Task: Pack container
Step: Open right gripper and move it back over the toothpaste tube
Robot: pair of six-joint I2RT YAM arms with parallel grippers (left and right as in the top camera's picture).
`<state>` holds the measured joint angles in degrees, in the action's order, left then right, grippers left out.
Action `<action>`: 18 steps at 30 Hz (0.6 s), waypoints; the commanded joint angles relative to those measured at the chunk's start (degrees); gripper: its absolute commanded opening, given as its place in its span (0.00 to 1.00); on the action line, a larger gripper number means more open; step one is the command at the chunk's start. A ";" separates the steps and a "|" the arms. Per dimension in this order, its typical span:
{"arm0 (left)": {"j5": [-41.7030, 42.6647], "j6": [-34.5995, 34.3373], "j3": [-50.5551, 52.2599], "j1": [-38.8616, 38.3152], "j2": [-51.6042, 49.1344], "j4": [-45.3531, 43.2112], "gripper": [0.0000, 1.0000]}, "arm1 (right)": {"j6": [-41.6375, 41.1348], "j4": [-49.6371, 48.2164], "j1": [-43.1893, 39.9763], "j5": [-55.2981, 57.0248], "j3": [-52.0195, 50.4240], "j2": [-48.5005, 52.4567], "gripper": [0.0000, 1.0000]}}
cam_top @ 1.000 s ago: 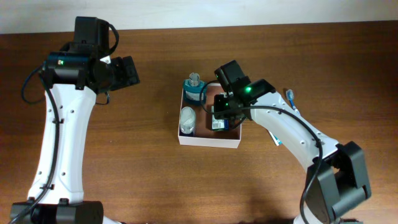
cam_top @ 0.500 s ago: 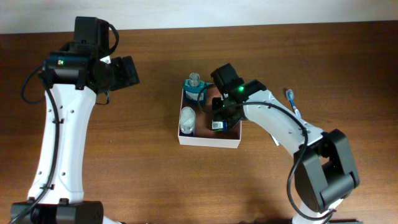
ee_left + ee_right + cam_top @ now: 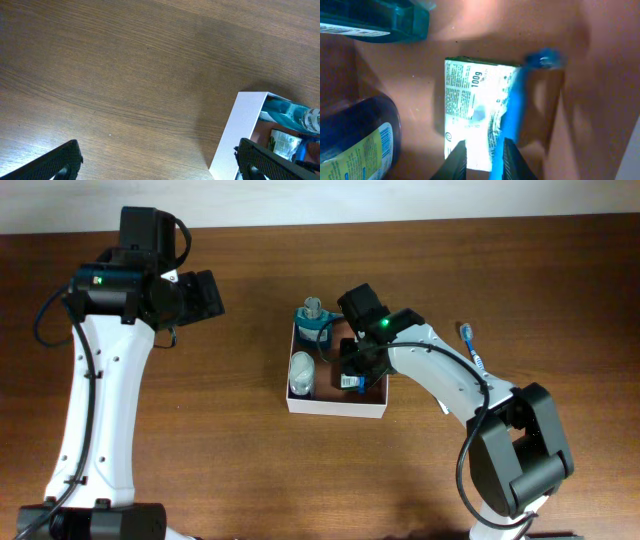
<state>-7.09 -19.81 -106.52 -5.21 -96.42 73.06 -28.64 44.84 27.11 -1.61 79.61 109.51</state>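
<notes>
Right gripper (image 3: 484,160) is down inside the container (image 3: 336,407), jaws only a crack apart. A blurred blue strip (image 3: 514,112) runs up from between them, tight against one finger; can't tell if it is gripped or loose. Step in hand looks like the put-down of that item. The next move calls for wider jaws, a check that the strip lies free, then a straight lift out without clipping the walls or the bottles.

Container sits mid-table (image 3: 230,445), open top, white outside, reddish-brown floor. Inside:
- teal bottle (image 3: 313,325) in the far-left corner, poking over the rim
- white-topped bottle (image 3: 301,372) by the left wall; the wrist view shows a dark blue body with a yellow-green label beside the packet, likely the same one
- printed packet (image 3: 475,115) flat on the floor under the gripper, blue strip across its edge

Floor beyond the strip looks bare.

Outside the container, a blue-tipped stick (image 3: 469,337) lies on the table just past the right arm, probably next to pack. Left gripper (image 3: 157,162) is spread wide, holding nothing, over bare wood left of the container.
</notes>
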 commanded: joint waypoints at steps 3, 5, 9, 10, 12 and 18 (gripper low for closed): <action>-0.24 -0.26 -0.50 0.13 0.59 0.02 0.99 | 2.54 0.57 0.57 -2.60 3.28 -0.31 0.24; -0.24 -0.26 -0.50 0.13 0.59 0.02 0.99 | 2.93 3.17 0.57 -3.34 6.29 -1.36 0.27; -0.24 -0.26 -0.50 0.13 0.59 0.02 0.99 | 5.35 9.60 0.57 -2.62 12.72 -3.82 0.30; -0.24 -0.26 -0.50 0.13 0.59 0.02 0.99 | 5.90 12.39 0.50 -1.27 15.08 -4.68 0.31; -0.24 -0.26 -0.50 0.13 0.59 0.02 0.99 | 5.90 15.72 0.24 0.92 17.31 -5.57 0.32; -0.24 -0.26 -0.50 0.13 0.59 0.02 0.99 | 10.75 25.38 -3.04 8.15 18.97 -7.91 0.32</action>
<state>-7.09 -19.81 -106.52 -5.21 -96.42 73.06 -21.96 67.13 26.28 0.73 97.84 102.74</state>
